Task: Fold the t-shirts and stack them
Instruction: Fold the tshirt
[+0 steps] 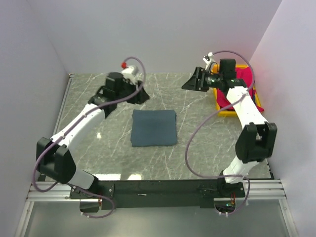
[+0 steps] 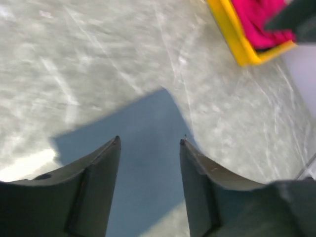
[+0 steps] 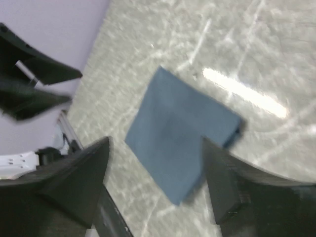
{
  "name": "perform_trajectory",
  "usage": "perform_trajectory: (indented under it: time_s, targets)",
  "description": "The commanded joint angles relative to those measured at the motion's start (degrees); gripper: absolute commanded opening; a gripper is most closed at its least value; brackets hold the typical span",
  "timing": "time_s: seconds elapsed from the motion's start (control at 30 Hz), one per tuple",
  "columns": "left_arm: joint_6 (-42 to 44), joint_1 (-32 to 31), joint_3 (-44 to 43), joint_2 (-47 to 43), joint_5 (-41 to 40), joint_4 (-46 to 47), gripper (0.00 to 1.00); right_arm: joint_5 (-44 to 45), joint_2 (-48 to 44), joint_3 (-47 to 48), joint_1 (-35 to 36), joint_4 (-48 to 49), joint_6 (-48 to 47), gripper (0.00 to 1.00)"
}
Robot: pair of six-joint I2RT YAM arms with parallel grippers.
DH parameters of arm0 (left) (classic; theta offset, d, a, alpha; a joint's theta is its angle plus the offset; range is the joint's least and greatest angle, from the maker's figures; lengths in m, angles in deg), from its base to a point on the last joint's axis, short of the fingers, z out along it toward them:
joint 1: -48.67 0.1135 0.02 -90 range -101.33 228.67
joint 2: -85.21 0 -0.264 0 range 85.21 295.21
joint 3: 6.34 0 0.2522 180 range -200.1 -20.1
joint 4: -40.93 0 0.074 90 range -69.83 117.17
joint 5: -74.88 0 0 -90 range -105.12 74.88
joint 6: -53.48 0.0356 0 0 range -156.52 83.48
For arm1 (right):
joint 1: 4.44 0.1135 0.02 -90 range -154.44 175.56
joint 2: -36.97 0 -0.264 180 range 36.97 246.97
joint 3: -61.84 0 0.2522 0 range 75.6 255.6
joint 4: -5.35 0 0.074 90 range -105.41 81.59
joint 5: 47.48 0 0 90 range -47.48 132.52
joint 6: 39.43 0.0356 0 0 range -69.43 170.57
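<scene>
Looking from above, you have the dark blue-grey t-shirt (image 1: 154, 128) lying folded into a flat rectangle at the middle of the marbled table (image 1: 163, 86). The red t-shirt (image 1: 243, 76) is bunched in the yellow bin (image 1: 226, 113) at the far right. Your left gripper (image 2: 149, 143) hangs above the folded shirt's far left corner, jaws parted and empty. Your right gripper (image 3: 155, 145) hovers off its far right, spread wide, gripping nothing.

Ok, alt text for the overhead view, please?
A folded blue-grey t-shirt lies flat on the table; the left tool and right tool hover open beyond it. A red t-shirt sits bunched in the yellow bin, far right.
</scene>
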Motion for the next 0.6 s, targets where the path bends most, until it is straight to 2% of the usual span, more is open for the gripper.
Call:
perform_trajectory:
  time_s: [0.0, 0.03, 0.13, 0.27, 0.3, 0.33, 0.5, 0.57]
  targets:
    - [-3.72, -7.11, 3.23, 0.81, -16.98, -8.82, 0.62, 7.20, -5.35, -4.85, -0.95, -13.02, -9.88, 0.84]
    - [-4.69, -11.39, 2.97, 1.51, -22.40, -9.87, 0.68, 7.99, -6.77, -6.00, -1.30, -13.38, -10.32, 0.86]
    - [-7.94, -16.60, 0.86, 6.69, -27.97, -14.09, 0.72, 10.28, -11.87, -10.75, -1.92, -13.91, -11.81, 0.89]
    - [-13.04, -19.52, -0.38, 12.15, -30.18, -15.77, 0.75, 12.92, -16.62, -14.61, -2.10, -13.47, -13.13, 0.91]
    - [-13.40, -20.13, 0.06, 13.37, -30.54, -14.73, 0.84, 13.27, -17.06, -14.88, -2.01, -13.55, -13.40, 0.91]
    - [-13.66, -21.44, 0.59, 14.08, -30.89, -14.28, 0.86, 13.53, -17.24, -15.15, -2.01, -13.47, -13.49, 0.91]
    - [-15.78, -21.72, 2.00, 21.01, -30.97, -13.93, 0.87, 14.59, -18.91, -16.73, -2.19, -13.38, -14.28, 0.92]
    - [-15.86, -19.97, 1.65, 22.87, -31.25, -14.28, 0.87, 15.47, -19.70, -17.69, -2.27, -13.64, -14.72, 0.93]
